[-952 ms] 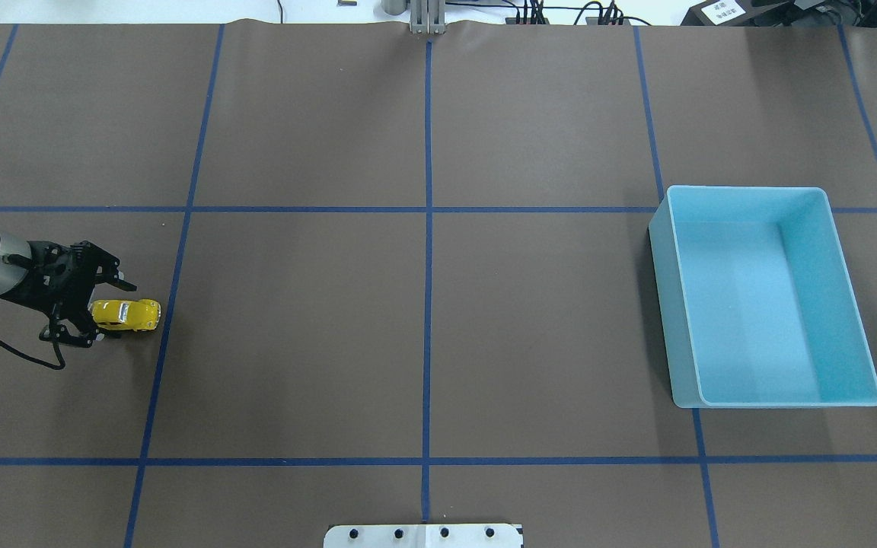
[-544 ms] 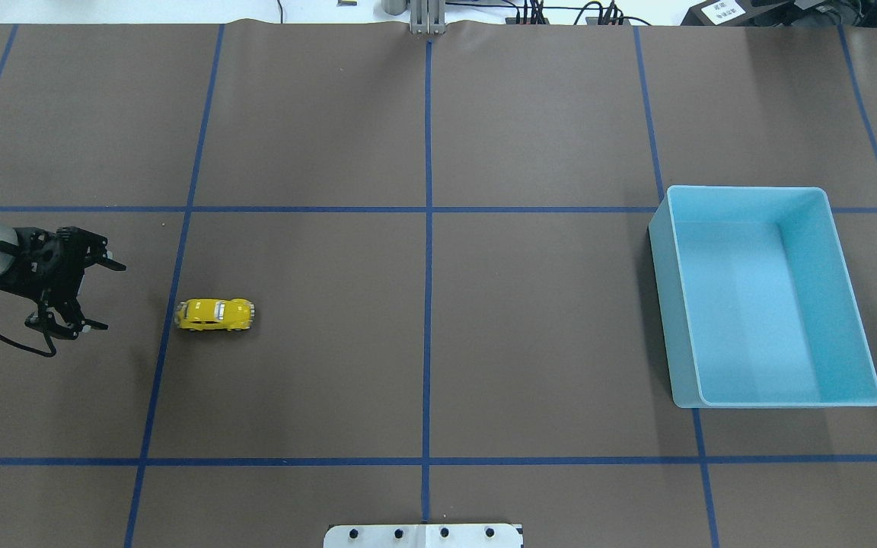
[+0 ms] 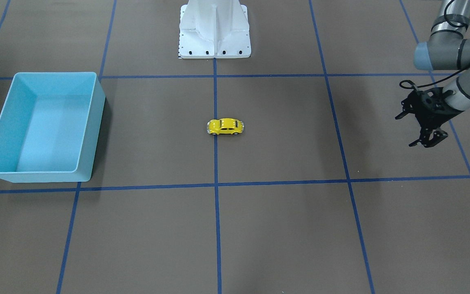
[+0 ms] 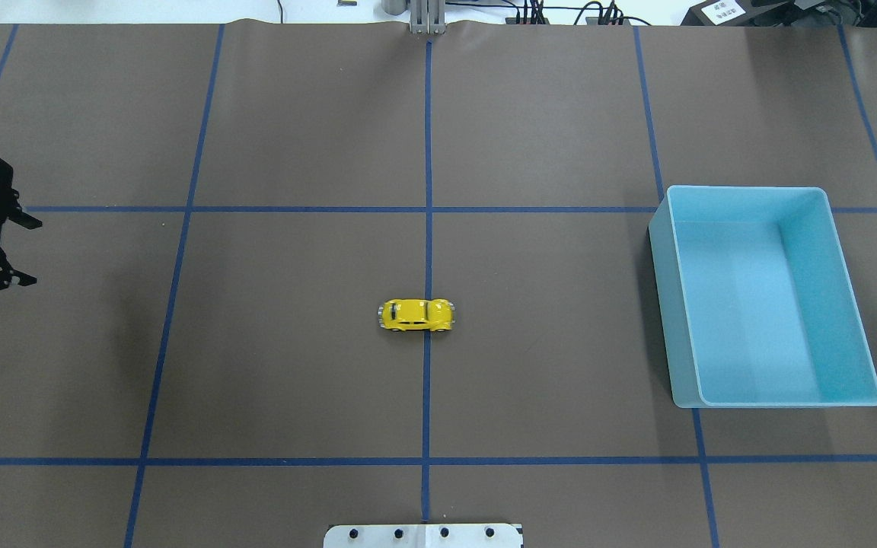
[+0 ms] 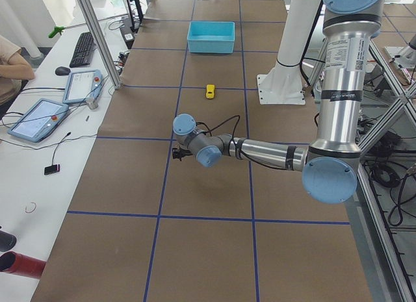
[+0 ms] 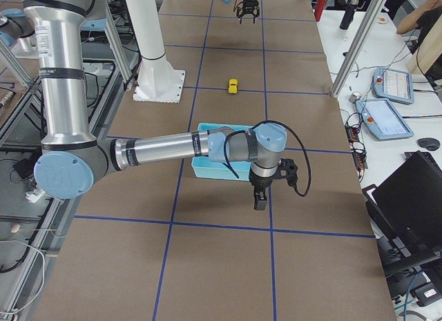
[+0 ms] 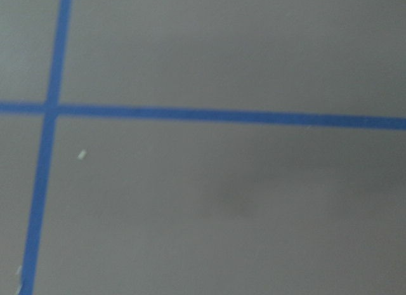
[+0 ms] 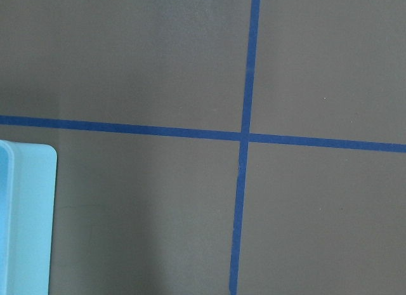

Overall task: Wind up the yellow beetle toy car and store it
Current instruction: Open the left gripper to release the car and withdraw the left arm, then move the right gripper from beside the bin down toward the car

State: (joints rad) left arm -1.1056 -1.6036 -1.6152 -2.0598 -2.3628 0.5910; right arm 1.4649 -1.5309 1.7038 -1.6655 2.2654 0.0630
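- The yellow beetle toy car (image 4: 416, 315) is on its wheels at the centre of the overhead frame. It straddles the middle blue tape line of the brown counter (image 4: 294, 380), and nothing touches it.
- The light-blue bin (image 4: 661, 304) sits open at the right of that frame, well apart from the car.
- The left pincer (image 4: 33, 253) hangs at the far left edge, fingers spread wide, holding nothing.
- The right pincer (image 6: 260, 200) shows in the right side view and at the top edge of the left one, well above the table beside the bin. I cannot tell whether it is wide or narrow.
- The step in hand is probably letting the car roll towards the bin, the left pincer backing away; the next is probably collecting the car for storage. To do it well:
  - check the car is at rest, then descend straight over it;
  - close across its narrow sides, not nose to tail;
  - lift above the bin wall and let go low inside.
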